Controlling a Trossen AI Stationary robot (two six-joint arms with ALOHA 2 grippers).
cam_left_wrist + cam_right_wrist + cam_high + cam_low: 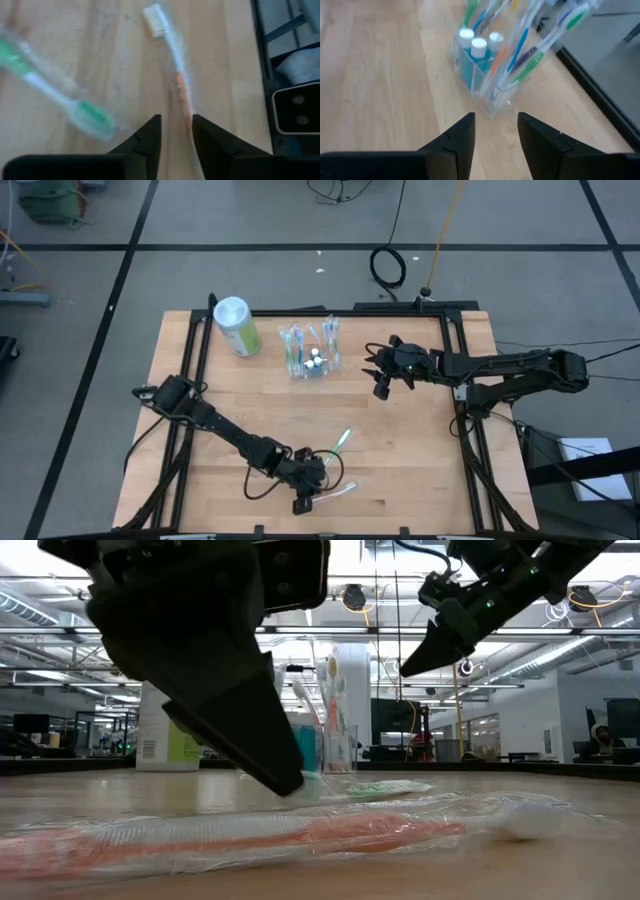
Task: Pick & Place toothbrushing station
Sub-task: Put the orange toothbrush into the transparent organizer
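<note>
Pale wooden boards make up the table (pixel 400 440), framed by dark rails and set on a grey floor crossed with black lines. At the upper left of the top-down picture a green canister (pixel 236 327) with a white lid stands upright near the table's far edge, and it has no part in the job.

Lower down, left of centre, the left gripper (pixel 305 502) sits low at the near edge. Its fingers stand narrowly apart over an orange-handled toothbrush (pixel 170 60) in a clear wrapper; in the wrist picture the handle runs along the inner edge of one finger, and whether it is pinched I cannot tell. A green toothbrush (pixel 65 100) lies loose just beside it, up and to the left in that picture.

At the upper centre stands the toothbrushing station (pixel 312 352), a small clear holder with upright brushes and white-capped blue tubes, well apart from the loose brushes.

To its right the right gripper (pixel 381 376) hangs above the board, nothing between its parted fingers, pointed toward the station (pixel 485 70).

By my judgement the step in hand is the pick of the orange brush, or its release; the pictures do not settle which. If a pick, the next move calls for closing squarely on the thin wrapped handle, which may slip, then lifting it clear of the green brush and carrying it up the frame to the holder.
</note>
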